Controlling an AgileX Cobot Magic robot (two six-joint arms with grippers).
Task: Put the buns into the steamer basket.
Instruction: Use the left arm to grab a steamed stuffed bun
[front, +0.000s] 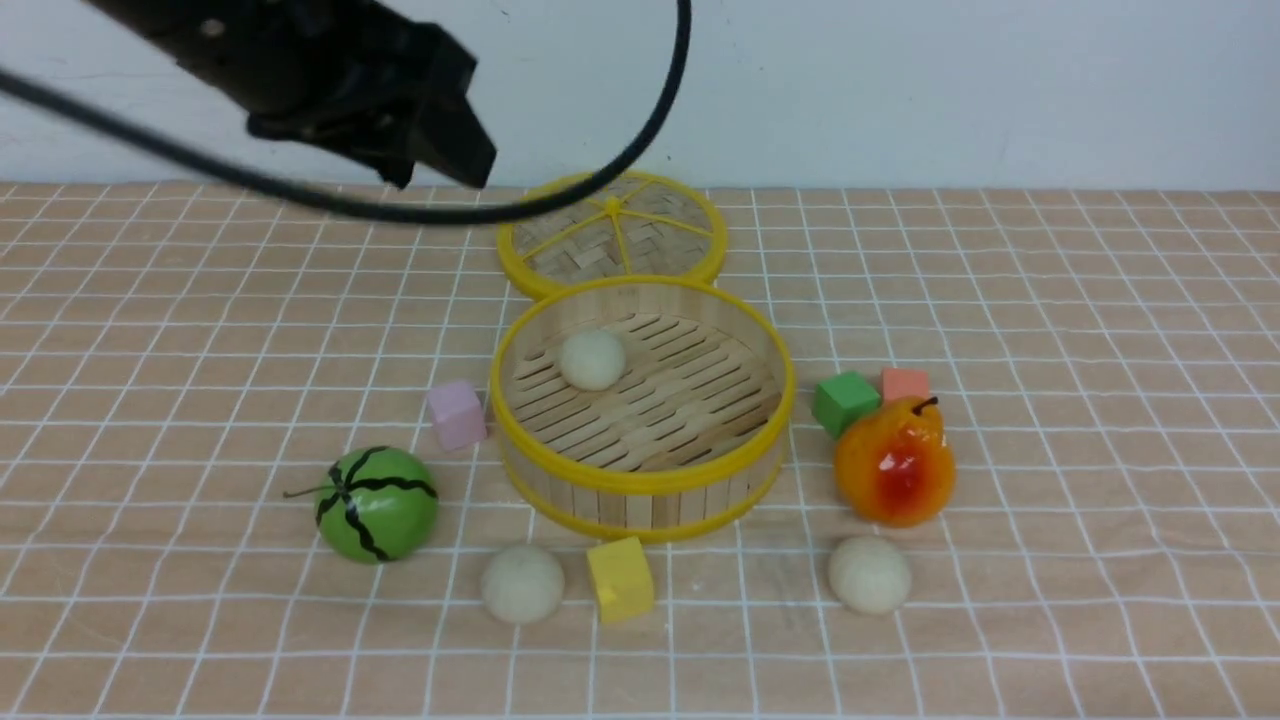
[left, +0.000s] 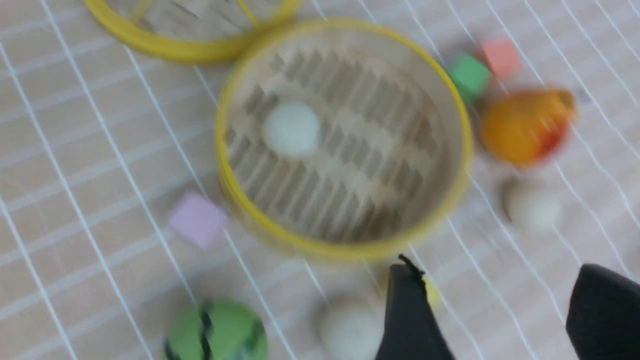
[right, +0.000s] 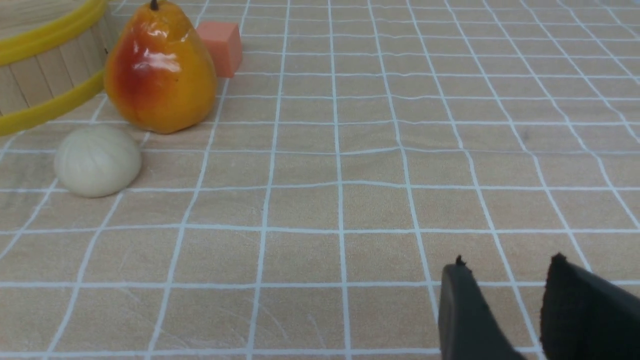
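Down at the near edge of the checked cloth (front: 1050, 620), two buns (front: 522, 583) sit smooth, matte, cream-white, a yellow cube (front: 620, 578) between them. Behind, one steamer basket (front: 640, 482) cradles the third bun (front: 592, 359) on its slats, so three in all. High up, the left gripper (left: 492, 265) hangs, jaws spread, empty; the right gripper (right: 507, 260) shows jaws parted, empty too.

Left arm (front: 330, 70): matte black, blocky angular housing. Cable (front: 684, 40): thick, black, smooth. Left gripper (left: 495, 280), right gripper (right: 507, 262): black tapered fingers, tiny nub at tips.
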